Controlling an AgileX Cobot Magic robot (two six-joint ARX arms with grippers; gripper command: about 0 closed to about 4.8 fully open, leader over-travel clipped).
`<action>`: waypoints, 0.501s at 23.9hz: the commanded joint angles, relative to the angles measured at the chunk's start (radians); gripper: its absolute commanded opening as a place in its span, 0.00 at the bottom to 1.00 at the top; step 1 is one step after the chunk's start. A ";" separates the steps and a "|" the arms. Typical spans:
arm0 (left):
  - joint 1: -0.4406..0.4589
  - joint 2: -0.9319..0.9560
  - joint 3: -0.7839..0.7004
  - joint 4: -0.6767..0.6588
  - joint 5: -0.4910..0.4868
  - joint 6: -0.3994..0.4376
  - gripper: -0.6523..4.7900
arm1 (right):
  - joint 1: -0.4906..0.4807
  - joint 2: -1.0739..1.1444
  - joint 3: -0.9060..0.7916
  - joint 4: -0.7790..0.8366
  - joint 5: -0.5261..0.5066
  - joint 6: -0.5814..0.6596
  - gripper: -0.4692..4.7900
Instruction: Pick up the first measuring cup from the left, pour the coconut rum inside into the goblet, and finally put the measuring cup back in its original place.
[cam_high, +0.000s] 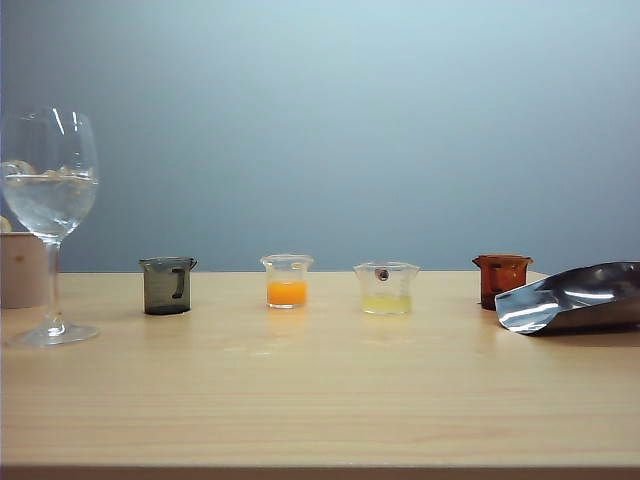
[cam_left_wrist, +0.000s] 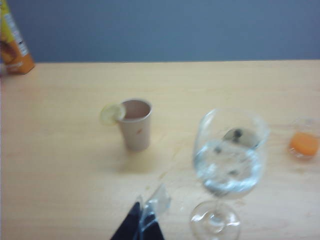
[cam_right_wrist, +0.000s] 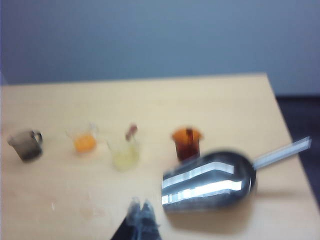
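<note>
The measuring cup (cam_high: 167, 285), dark smoky grey, stands upright on the table, first in the row of cups; the right wrist view shows the measuring cup (cam_right_wrist: 27, 145) too. Its dark wall does not show whether it holds coconut rum. The goblet (cam_high: 50, 190) stands at the far left with clear liquid and ice in it. My left gripper (cam_left_wrist: 150, 207) hangs shut and empty high above the table. High above the table, my right gripper (cam_right_wrist: 140, 205) is nearly shut, apart from the cups. Neither gripper shows in the exterior view.
Right of the measuring cup stand an orange-filled cup (cam_high: 287, 281), a pale yellow cup (cam_high: 386, 289) and an amber cup (cam_high: 501, 279). A metal scoop (cam_high: 575, 298) lies at the right. A paper cup with a lemon slice (cam_left_wrist: 136, 125) stands behind the goblet, and a carton (cam_left_wrist: 12, 40) beyond it.
</note>
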 joint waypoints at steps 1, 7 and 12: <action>0.024 -0.069 -0.106 0.010 0.001 0.000 0.12 | -0.001 -0.001 -0.138 0.177 0.004 0.025 0.08; 0.023 -0.213 -0.312 0.006 0.001 0.000 0.12 | -0.004 0.010 -0.364 0.414 0.001 0.021 0.08; 0.023 -0.295 -0.423 0.005 0.001 0.000 0.12 | -0.005 0.010 -0.453 0.413 -0.047 0.019 0.08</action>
